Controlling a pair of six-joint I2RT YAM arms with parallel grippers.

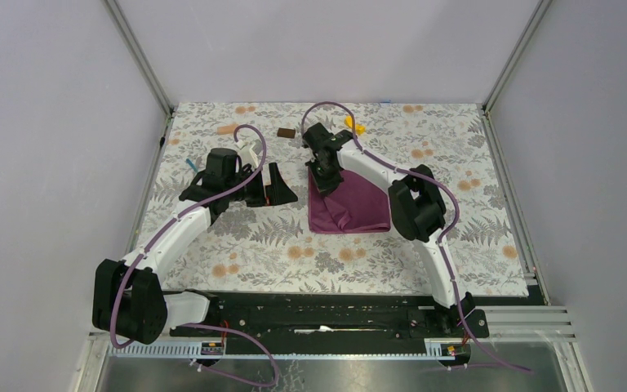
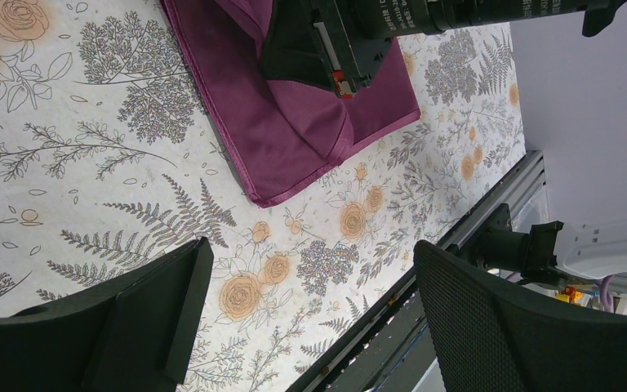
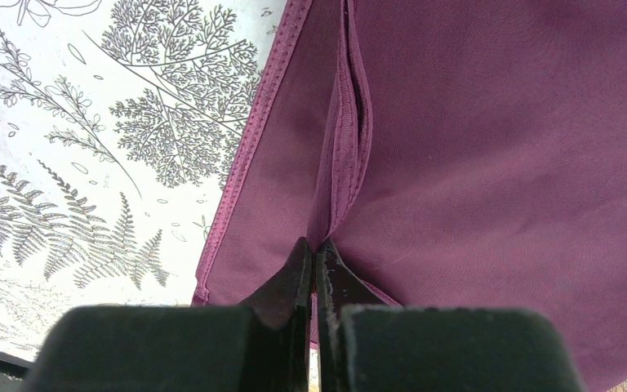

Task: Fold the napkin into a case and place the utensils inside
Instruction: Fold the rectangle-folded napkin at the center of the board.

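Note:
The plum napkin lies folded on the floral covering at the middle right. My right gripper is over its left part, shut on a pinched fold of the cloth. In the right wrist view the shut tips grip a raised seam of the napkin. My left gripper is open and empty just left of the napkin. In the left wrist view it hovers over bare covering, with the napkin beyond. A slim blue tip peeks out beside the left arm; the fork and spoon do not show clearly.
A small brown block and a small yellow piece lie near the back edge. A peach piece lies at the back left. Frame posts and walls bound the table; a black rail runs along the near edge.

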